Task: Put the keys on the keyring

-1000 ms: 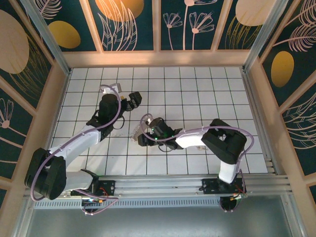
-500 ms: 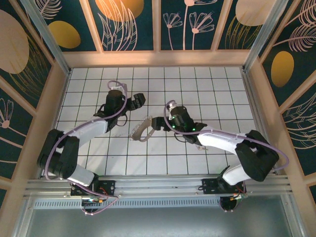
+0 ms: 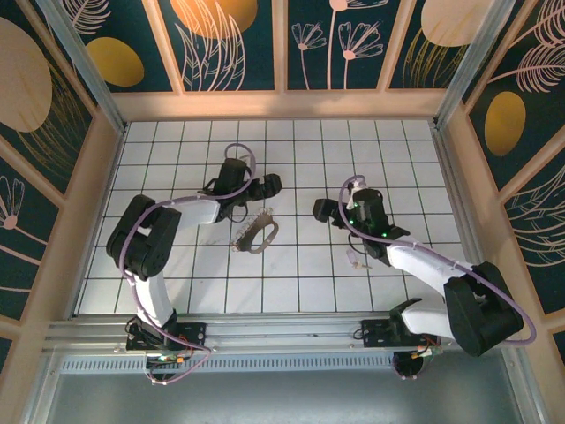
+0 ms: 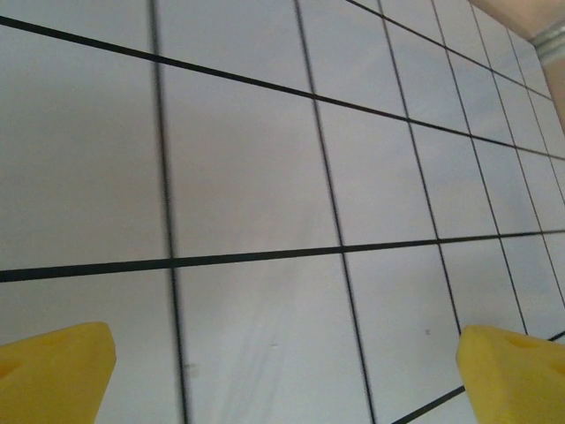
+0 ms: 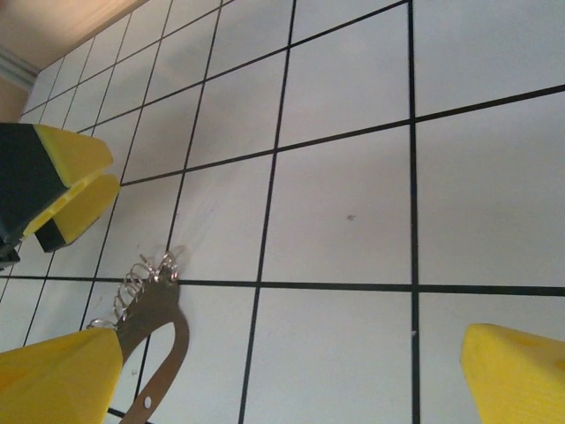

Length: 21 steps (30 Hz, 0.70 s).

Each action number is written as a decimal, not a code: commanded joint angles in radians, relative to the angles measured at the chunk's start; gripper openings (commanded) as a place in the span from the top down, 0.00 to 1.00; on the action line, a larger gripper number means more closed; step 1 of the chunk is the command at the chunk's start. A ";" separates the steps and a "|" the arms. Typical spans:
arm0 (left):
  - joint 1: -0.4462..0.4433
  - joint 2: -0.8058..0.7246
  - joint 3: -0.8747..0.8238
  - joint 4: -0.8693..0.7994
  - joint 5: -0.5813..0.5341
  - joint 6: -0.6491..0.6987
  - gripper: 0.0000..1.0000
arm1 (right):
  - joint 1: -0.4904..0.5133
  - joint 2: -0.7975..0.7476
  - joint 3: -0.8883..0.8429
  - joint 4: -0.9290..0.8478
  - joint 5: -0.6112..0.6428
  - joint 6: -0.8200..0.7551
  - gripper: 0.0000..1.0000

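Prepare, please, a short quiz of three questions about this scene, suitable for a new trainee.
1. Fill in the missing word: the jaws of the left gripper and of the right gripper both stand ____.
2. True or false: the right gripper holds the keyring.
3. Where is the keyring? A) lying on the tiled table, free of both grippers; B) clamped between the jaws of the left gripper; C) hanging from a purple cable.

Key: 1. open; 2. false; 3. A.
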 commanded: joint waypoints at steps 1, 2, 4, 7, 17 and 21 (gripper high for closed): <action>-0.041 0.039 0.039 -0.022 0.009 -0.012 0.01 | -0.005 0.002 -0.015 0.020 -0.027 0.011 0.01; -0.052 0.045 0.038 -0.021 0.005 -0.020 0.01 | -0.005 -0.001 -0.017 0.019 -0.025 0.008 0.01; -0.072 0.050 0.028 -0.015 -0.004 -0.033 0.01 | -0.006 -0.007 -0.026 0.024 -0.022 0.010 0.01; -0.092 0.047 -0.009 0.010 -0.008 -0.059 0.01 | -0.006 -0.027 -0.048 0.049 -0.036 0.014 0.01; -0.174 -0.003 -0.113 0.087 0.000 -0.125 0.01 | -0.003 -0.075 -0.087 0.094 -0.074 0.022 0.04; -0.228 -0.020 -0.127 0.114 0.014 -0.148 0.01 | -0.002 -0.090 -0.113 0.118 -0.097 0.030 0.08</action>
